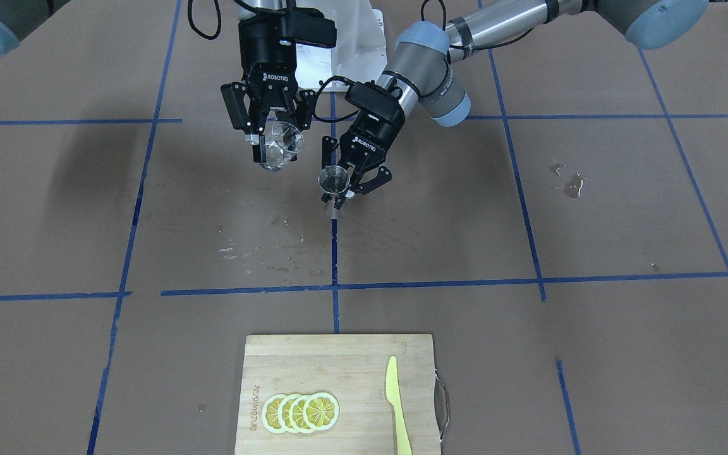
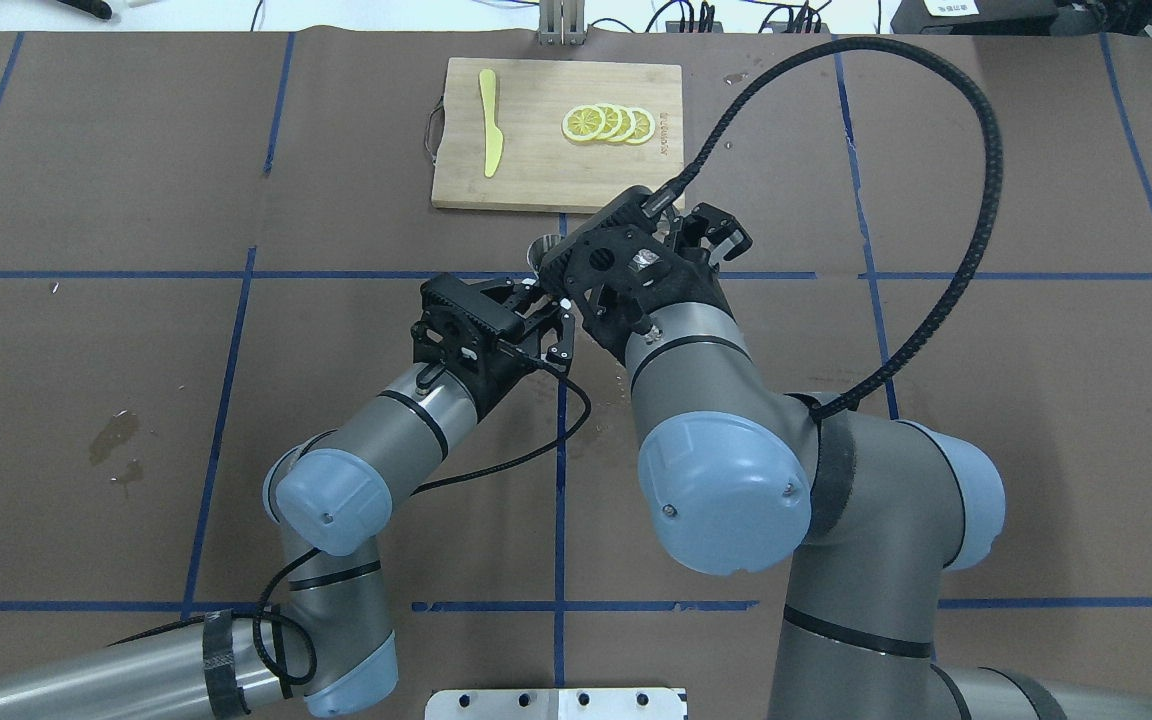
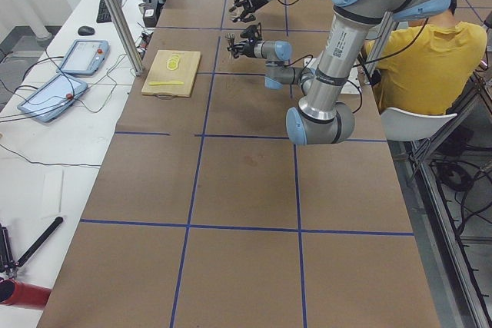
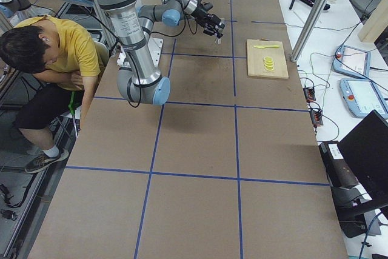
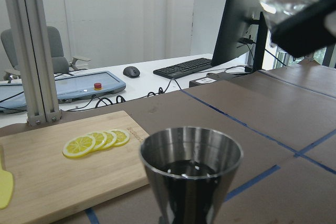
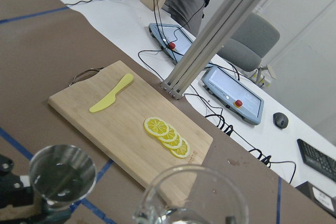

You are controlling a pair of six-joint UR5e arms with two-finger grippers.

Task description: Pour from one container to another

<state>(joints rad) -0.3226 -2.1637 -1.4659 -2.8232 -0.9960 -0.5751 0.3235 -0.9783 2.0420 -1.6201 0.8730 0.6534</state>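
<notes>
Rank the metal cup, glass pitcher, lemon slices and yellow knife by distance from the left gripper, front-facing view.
1. Metal cup, in the left gripper's jaws.
2. Glass pitcher, alongside, in the right gripper.
3. Lemon slices and yellow knife, on the cutting board: too close to call.

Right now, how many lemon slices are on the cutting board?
4 lemon slices, overlapping in one row on the cutting board, apart from the knife; another could hide beneath.
</notes>
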